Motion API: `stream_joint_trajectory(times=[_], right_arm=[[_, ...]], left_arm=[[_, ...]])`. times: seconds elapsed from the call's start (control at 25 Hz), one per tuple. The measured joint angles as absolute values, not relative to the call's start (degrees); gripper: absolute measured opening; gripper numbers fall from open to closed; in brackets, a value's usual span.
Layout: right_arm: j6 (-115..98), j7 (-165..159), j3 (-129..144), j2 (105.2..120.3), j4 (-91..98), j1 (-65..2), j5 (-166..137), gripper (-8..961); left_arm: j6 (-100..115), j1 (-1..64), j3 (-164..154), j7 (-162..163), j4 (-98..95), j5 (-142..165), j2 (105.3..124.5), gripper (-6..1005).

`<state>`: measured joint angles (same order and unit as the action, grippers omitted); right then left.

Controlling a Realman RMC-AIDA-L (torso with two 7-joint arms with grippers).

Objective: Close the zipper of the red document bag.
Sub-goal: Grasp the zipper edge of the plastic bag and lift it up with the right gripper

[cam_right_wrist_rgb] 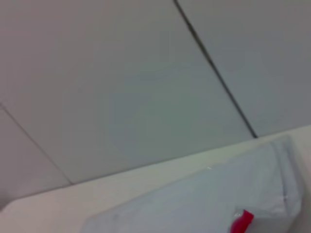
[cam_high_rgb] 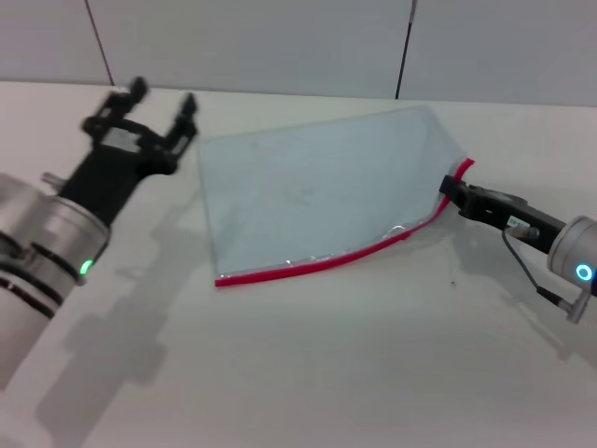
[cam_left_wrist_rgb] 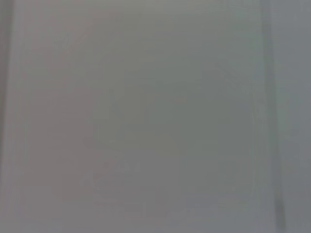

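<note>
right gripper (cam_high_rgb: 451, 191) pinches the zipper (cam_high_rgb: 317, 266) end at the red document bag (cam_high_rgb: 317, 187) corner; left gripper (cam_high_rgb: 160, 110) hovers spread, just beside the far edge, should pin it so the pull stays straight

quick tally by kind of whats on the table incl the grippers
document bags: 1, the red document bag, pale blue-grey
zippers: 1, the zipper, a red strip along the bag's near edge
grippers: 2, left gripper open beside the bag, right gripper at the bag's red corner
total: 4
</note>
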<state>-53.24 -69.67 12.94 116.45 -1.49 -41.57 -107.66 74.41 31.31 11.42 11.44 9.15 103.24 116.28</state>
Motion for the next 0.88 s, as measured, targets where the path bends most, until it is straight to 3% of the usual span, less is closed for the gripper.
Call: stream_joint_trajectory(times=[0.48, 0.88], right_arm=[[-57.46, -69.53, 12.83, 116.55, -2.54, -44.95, -107.66, 13], [-60.23, -69.45, 13.42, 116.63, -3.35, -46.80, -107.72, 13]], left_arm=[[72.12, 37.83, 0.90, 11.02, 10.18, 115.33, 116.67, 675], [66.76, 39.69, -1.80, 9.82, 12.22, 115.32, 116.78, 675]])
